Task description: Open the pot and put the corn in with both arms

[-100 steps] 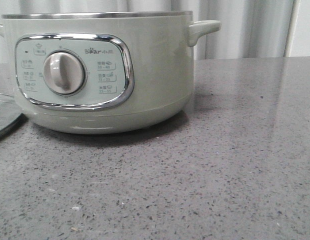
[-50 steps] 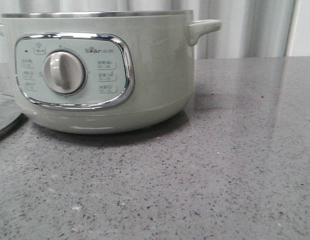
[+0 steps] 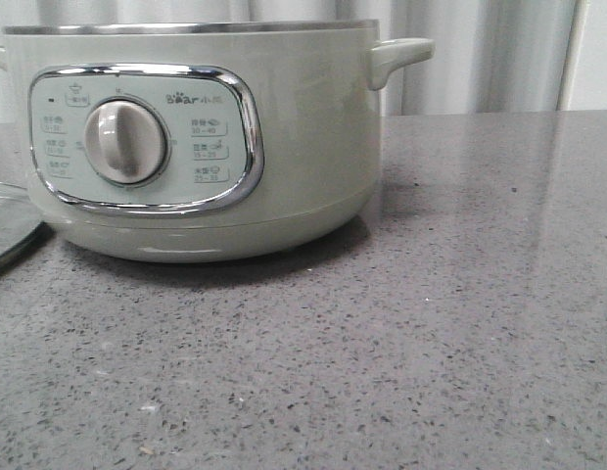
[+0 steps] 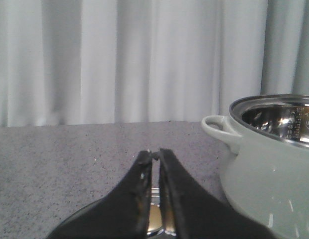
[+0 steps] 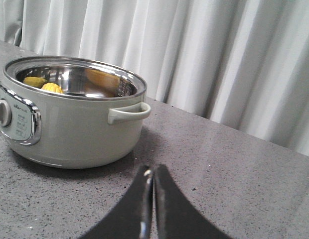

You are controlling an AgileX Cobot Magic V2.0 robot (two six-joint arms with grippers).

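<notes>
The sage-green pot (image 3: 284, 147) stands open at the left of the table, its steel rim bare. In the right wrist view the pot (image 5: 79, 129) holds the yellow corn (image 5: 51, 87), which lies inside against the steel wall. My right gripper (image 5: 150, 172) is shut and empty, over the table to the right of the pot. My left gripper (image 4: 155, 153) is shut and empty, above the glass lid (image 3: 12, 230), which lies on the table left of the pot (image 4: 264, 184). Neither gripper shows in the front view.
The grey speckled table (image 3: 431, 323) stretches in front of and to the right of the pot. Pale curtains (image 3: 480, 49) hang behind it. The pot's side handle (image 3: 396, 54) sticks out to the right.
The pot sits where it did a second ago. Nothing has visibly moved.
</notes>
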